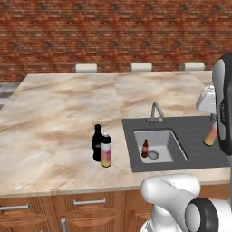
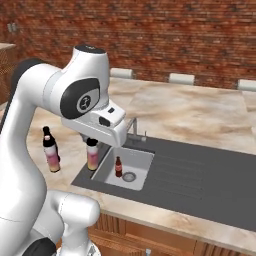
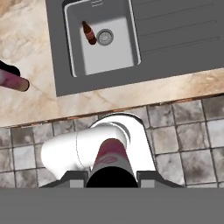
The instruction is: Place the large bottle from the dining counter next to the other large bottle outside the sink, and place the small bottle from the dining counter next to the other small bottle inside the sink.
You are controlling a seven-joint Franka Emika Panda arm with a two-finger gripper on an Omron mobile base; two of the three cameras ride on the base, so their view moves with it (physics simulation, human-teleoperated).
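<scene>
One small pink-to-orange bottle with a dark cap [image 2: 92,155] is held clamped between the closed fingers of the white arm's two-finger gripper [image 2: 92,142], carried high above the near edge of the dark grey sink [image 2: 150,155], seemingly for lowering beside the tiny brown bottle [image 2: 118,166] standing by the drain; the arm is bent forward, hand pointed down; farther left, the tall pink-orange bottle [image 1: 106,150] is seen just beside the slim black bottle [image 1: 97,142] on the beige marbled counter [image 1: 59,113]
</scene>
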